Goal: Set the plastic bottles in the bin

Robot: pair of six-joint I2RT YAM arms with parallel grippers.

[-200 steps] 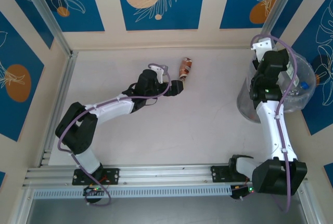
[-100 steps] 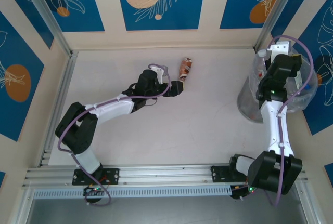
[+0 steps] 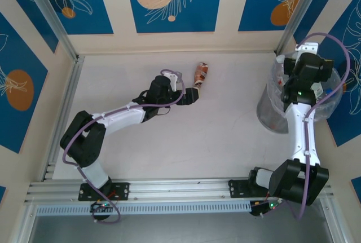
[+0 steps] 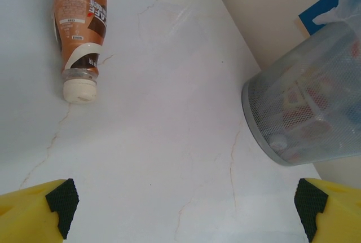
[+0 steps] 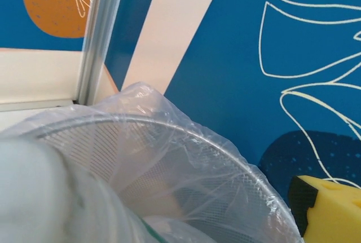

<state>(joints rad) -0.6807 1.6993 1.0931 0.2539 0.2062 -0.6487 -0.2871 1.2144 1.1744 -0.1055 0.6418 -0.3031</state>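
Note:
A brown-labelled plastic bottle (image 3: 201, 74) with a white cap (image 4: 80, 89) lies on its side on the white table. My left gripper (image 3: 192, 93) hovers just short of its cap, open and empty, with its yellow fingers (image 4: 34, 215) spread wide. The bin (image 3: 269, 112), mesh-walled and lined with a clear bag (image 5: 186, 141), stands at the right wall, and several bottles (image 4: 299, 116) show through the mesh. My right gripper (image 3: 309, 69) hangs over the bin's mouth, open. A blurred clear bottle (image 5: 51, 198) sits loose across from its one visible finger (image 5: 333, 212).
Blue-and-cream walls with aluminium posts (image 3: 293, 14) close in the table on three sides. The bin stands tight against the right wall (image 5: 271, 40). A metal rail (image 3: 169, 189) runs along the near edge by the arm bases.
My right arm has swung further over the bin and its gripper has opened, letting go of a clear bottle. The left arm and the brown bottle have stayed put.

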